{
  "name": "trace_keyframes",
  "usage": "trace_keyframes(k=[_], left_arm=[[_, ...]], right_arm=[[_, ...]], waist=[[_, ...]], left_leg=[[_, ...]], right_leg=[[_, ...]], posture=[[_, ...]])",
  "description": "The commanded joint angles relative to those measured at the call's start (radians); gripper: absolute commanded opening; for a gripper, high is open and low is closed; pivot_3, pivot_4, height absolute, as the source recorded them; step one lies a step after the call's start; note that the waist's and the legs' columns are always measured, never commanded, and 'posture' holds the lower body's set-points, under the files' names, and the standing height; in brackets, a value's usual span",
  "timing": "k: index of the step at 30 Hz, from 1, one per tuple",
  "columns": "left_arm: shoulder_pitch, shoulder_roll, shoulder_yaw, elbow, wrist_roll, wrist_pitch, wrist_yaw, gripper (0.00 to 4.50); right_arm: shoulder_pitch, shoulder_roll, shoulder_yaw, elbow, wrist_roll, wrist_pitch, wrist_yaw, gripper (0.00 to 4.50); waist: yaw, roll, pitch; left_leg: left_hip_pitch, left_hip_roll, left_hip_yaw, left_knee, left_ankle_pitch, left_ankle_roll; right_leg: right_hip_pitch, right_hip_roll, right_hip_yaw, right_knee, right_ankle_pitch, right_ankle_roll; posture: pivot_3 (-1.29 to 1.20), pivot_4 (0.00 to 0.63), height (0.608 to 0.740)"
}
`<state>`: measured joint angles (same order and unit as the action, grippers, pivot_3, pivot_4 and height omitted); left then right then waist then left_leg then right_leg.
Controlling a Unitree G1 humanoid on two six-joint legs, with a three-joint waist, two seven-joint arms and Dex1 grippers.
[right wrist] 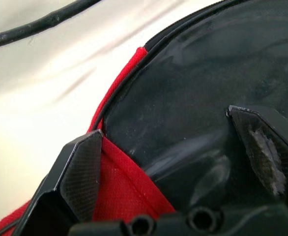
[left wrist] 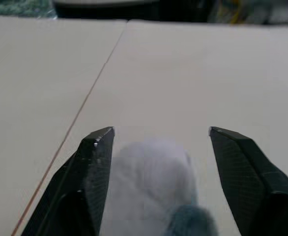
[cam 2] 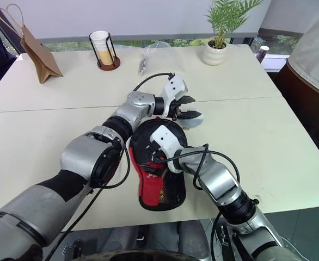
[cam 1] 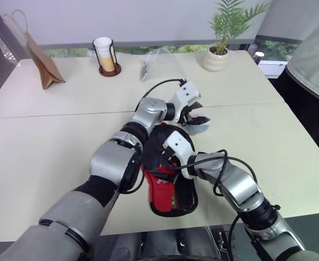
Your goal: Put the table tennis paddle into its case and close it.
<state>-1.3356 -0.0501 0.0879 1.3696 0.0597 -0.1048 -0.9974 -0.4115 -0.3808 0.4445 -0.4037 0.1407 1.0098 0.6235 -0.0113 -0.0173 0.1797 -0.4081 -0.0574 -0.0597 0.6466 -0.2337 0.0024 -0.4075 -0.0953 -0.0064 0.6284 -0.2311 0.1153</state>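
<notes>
Near the table's front edge, your right gripper (right wrist: 178, 147) gapes over the paddle (right wrist: 203, 88) inside the case (cam 1: 167, 204), while your parted left gripper (left wrist: 161, 135) straddles the fuzzy charm (left wrist: 149, 182), risking a missed pinch.

Both arms wear brushed silver shells with black joints between segments. Black cables loop along each forearm. White housings sit at the wrists, leading into the left gripper (cam 2: 188, 111) and right gripper (cam 2: 148, 157), each with two angular black fingers (left wrist: 92, 167), faintly cross-hatched.
</notes>
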Motion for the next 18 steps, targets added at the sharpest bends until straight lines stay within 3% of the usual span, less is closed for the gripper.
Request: trace_keyframes(k=[1, 6, 11, 18], left_arm=[[-0.05, 0.011, 0.087, -0.044, -0.104, 0.08, -0.029, 2.89], [-0.079, 0.066, 0.166, -0.067, -0.196, 0.178, -0.065, 2.89], [-0.026, 0.156, 0.073, -0.111, -0.124, 0.089, -0.15, 2.89], [0.161, 0.3, -0.061, -0.264, -0.078, -0.019, -0.368, 2.89]], right_arm=[[0.053, -0.047, 0.077, 0.15, 0.016, 0.05, 0.049, 4.5], [0.029, -0.077, 0.073, 0.188, 0.011, 0.008, 0.082, 4.5], [0.002, -0.09, 0.046, 0.195, 0.024, -0.007, 0.108, 4.5], [-0.061, -0.125, -0.118, 0.058, 0.127, 0.053, 0.132, 4.5]], waist=[[0.0, 0.0, 0.0], [-0.001, 0.001, -0.001], [0.0, 0.002, -0.002], [0.006, 0.002, -0.001]], left_leg=[[0.0, 0.0, 0.0, 0.0, 0.0, 0.0], [0.001, 0.0, 0.0, 0.0, 0.0, 0.0], [0.002, 0.0, 0.0, 0.0, 0.0, 0.0], [-0.001, 0.0, 0.0, 0.0, 0.0, 0.0]], right_leg=[[0.0, 0.0, 0.0, 0.0, -0.001, 0.001], [0.001, 0.0, 0.0, 0.0, -0.002, 0.004], [0.002, 0.0, 0.0, 0.0, 0.0, 0.0], [-0.001, 0.0, 0.0, 0.0, 0.0, -0.001]], posture=[[0.0, 0.15, 0.74], [0.0, 0.15, 0.74], [0.0, 0.15, 0.74], [0.0, 0.15, 0.74]])
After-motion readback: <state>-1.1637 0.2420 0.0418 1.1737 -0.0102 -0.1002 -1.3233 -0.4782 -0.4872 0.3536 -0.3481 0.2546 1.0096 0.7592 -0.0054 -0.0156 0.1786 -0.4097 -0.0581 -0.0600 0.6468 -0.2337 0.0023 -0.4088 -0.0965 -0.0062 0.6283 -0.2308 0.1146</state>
